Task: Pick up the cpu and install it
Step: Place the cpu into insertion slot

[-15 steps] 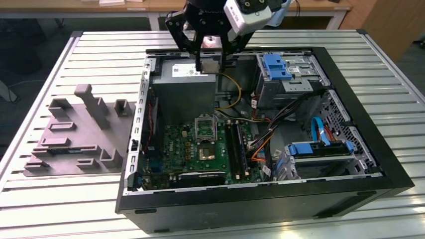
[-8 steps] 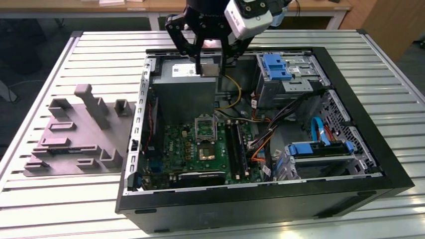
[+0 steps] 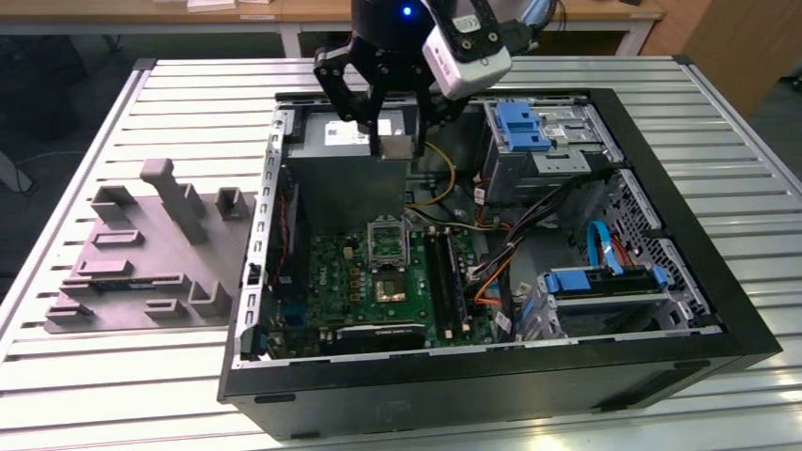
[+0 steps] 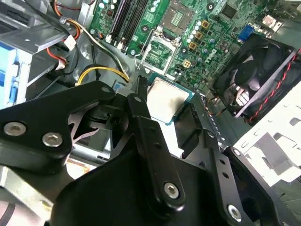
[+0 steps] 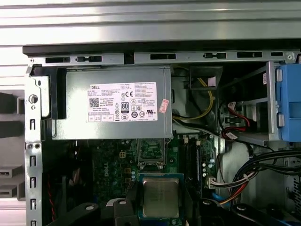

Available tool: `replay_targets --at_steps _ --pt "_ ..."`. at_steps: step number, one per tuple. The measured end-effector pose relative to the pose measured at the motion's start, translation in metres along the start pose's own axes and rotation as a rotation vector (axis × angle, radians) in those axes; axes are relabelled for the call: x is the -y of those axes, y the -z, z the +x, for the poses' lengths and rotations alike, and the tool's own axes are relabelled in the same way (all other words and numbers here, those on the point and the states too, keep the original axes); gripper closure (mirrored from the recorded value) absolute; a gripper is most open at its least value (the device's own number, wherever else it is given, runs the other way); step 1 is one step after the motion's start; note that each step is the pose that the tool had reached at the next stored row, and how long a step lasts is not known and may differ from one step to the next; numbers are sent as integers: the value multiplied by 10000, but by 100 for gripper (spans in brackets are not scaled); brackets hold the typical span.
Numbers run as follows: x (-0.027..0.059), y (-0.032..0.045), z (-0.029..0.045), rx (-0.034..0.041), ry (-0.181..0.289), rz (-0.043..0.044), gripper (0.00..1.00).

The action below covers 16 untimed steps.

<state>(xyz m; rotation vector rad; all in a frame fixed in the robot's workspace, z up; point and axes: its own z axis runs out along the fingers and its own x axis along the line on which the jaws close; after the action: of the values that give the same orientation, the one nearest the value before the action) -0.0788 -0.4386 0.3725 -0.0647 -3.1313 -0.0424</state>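
My gripper (image 3: 396, 139) hangs above the open computer case (image 3: 701, 310), over the grey power supply (image 3: 338, 141). It is shut on the cpu (image 3: 396, 147), a small flat square chip with a silvery top and a thin green rim. Both wrist views show the cpu (image 4: 165, 100) (image 5: 161, 197) held by its edges between the black fingers (image 4: 141, 110). The motherboard (image 3: 338, 282) lies below, nearer the case's front. Its metal-framed socket (image 3: 387, 241) (image 4: 159, 51) stands open with nothing in it.
A grey moulded fixture (image 3: 138, 254) sits on the slatted table at the exterior view's left. Inside the case are blue drive caddies (image 3: 519, 124) (image 3: 602, 280), cable bundles (image 3: 501, 263), memory slots (image 3: 445, 277) and a black fan (image 4: 256, 75).
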Motion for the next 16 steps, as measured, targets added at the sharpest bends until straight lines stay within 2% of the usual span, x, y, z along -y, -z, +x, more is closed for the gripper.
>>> replay_targets --at_steps 9,16 --pt "53 -163 -3 -6 103 -1 53" --pt "61 -289 -5 -10 170 1 53"
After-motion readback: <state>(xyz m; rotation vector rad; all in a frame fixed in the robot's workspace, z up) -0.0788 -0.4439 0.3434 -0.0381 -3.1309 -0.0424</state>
